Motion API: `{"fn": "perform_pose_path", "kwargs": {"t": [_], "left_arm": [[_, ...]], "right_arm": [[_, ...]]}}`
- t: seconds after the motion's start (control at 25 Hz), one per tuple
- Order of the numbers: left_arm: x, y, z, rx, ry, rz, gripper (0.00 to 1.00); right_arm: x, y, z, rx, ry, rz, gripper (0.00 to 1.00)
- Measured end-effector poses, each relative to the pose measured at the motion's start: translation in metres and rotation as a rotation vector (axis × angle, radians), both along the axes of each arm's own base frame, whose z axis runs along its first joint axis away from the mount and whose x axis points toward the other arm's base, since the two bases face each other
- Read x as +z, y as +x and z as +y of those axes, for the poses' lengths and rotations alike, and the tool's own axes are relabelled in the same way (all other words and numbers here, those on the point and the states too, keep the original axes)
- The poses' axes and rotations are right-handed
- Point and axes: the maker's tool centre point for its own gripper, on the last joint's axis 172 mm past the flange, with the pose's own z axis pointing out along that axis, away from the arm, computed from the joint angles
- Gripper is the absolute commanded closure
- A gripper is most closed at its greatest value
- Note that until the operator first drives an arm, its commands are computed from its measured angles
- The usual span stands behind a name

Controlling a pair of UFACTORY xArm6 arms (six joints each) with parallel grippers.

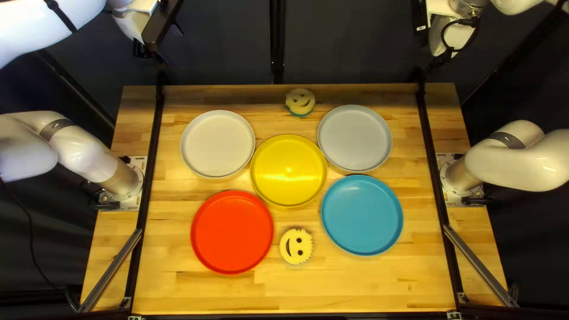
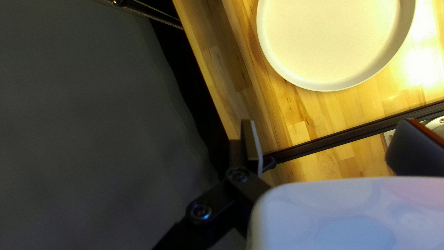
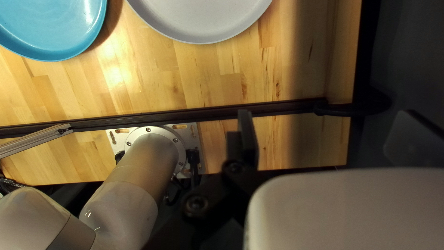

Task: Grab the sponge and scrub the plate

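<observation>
Left pincer (image 2: 330, 125), one: fingers spread, nothing held; raised at the bench's (image 1: 178, 290) far edge. Right pincer (image 3: 328, 115), one: likewise spread and unladen. Sponges, two, both lying on the bench, well apart from either pincer — the far sponge (image 1: 300, 102), yellow face up with a teal edge, lies between the two pincers; the near sponge (image 1: 296, 246), smiling face up, lies farther from both, beyond the yellow plate (image 1: 288, 170). Plates, five: white plate (image 2: 330, 39), ahead of the left pincer; red plate (image 1: 232, 232), beyond the white one from that pincer; grey plate (image 3: 201, 16), ahead of the right pincer; blue plate (image 3: 51, 28), beyond the grey; yellow, in the middle of the set. Work completed: none that shows — no sponge lifted, none touching a plate. Work outstanding, by my reading, the whole of it: choose a sponge, lower a pincer over it, grip, lift, carry to a plate, scrub. Which sponge and which plate are meant, I cannot tell.
</observation>
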Motion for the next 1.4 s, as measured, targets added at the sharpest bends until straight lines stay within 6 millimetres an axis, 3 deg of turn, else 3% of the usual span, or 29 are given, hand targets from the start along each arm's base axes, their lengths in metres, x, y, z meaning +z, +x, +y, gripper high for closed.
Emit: {"fn": "perform_pose_path", "kwargs": {"t": [0.32,0.68,1.16,1.28,1.4], "left_arm": [[-0.023,0.055,-0.056,-0.065,0.007,-0.049,0.0],[-0.057,0.139,-0.157,-0.187,-0.013,-0.093,0.0],[-0.067,0.149,-0.173,-0.172,-0.011,-0.095,0.0],[-0.081,0.163,-0.2,-0.166,-0.008,-0.086,0.0],[-0.092,0.185,-0.24,-0.185,-0.009,-0.078,0.0]], "right_arm": [[0.0,0.0,0.0,0.0,0.0,0.0,0.0],[0.0,0.0,0.0,0.0,0.0,0.0,0.0],[0.0,0.0,0.0,0.0,0.0,0.0,0.0],[0.0,0.0,0.0,0.0,0.0,0.0,0.0],[0.0,0.0,0.0,0.0,0.0,0.0,0.0]]}}
